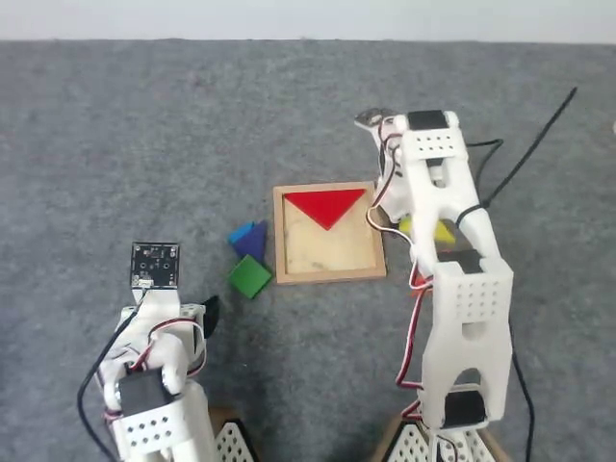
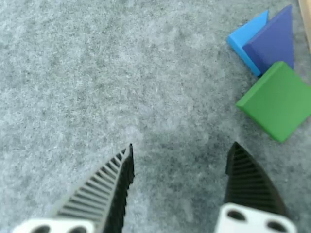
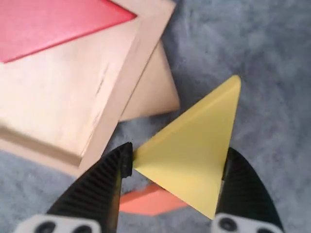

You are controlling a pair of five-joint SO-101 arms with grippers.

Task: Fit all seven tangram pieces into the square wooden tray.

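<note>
Right hand [image 3: 179, 148] clamps yellow triangle [image 3: 197, 131], partly hiding orange piece [image 3: 150, 201]; left hand [image 2: 182, 145] apart.

The right gripper [image 3: 179, 154] grips the yellow triangle [image 3: 199, 131]. An orange piece [image 3: 150, 203] lies under it, near the wooden tray [image 3: 130, 82].
</note>
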